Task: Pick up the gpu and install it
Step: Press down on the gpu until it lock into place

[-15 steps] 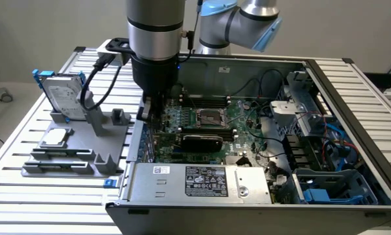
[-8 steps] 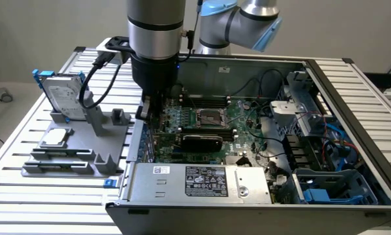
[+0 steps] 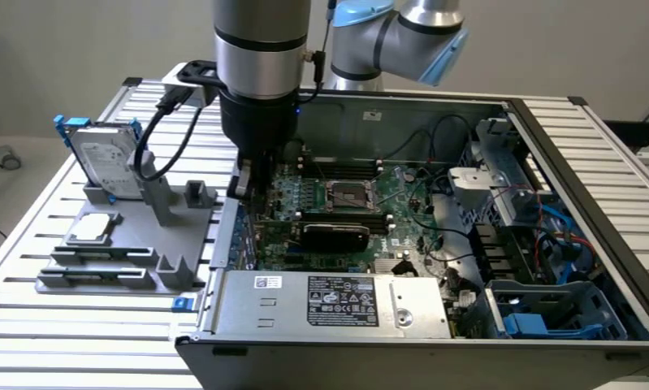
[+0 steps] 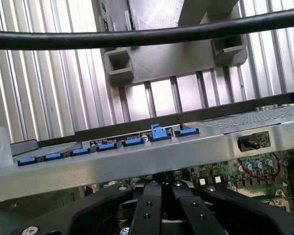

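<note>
Even, soft daylight-like lighting — glare on table slats (image 4: 49, 98) — near cable (image 4: 147, 35) perhaps slightly blurred

No text readable anywhere. White label (image 3: 347, 299) on the power supply cover (image 3: 324, 305), in front of the gripper (image 3: 245, 185), has print too small to read; hard drive (image 3: 106, 158) label likewise illegible.

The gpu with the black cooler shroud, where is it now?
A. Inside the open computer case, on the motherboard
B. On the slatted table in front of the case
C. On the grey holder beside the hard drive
A: the gpu lies across the motherboard inside the open computer case, just below the processor socket.
</note>
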You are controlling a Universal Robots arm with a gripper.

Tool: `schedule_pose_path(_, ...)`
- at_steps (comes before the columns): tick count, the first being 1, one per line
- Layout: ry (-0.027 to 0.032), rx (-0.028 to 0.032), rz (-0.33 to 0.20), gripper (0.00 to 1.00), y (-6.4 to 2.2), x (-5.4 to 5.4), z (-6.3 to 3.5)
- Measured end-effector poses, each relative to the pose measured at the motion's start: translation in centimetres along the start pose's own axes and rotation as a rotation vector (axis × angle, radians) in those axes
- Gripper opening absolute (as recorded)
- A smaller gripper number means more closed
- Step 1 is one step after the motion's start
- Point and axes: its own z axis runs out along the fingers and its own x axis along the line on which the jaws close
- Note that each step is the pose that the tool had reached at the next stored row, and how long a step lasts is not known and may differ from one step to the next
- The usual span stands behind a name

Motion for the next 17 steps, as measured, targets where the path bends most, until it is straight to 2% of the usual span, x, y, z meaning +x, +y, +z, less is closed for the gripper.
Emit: schedule_pose_path(17,-0.0025,-0.0007,0.001,0.11,-0.13,-0.03,0.18)
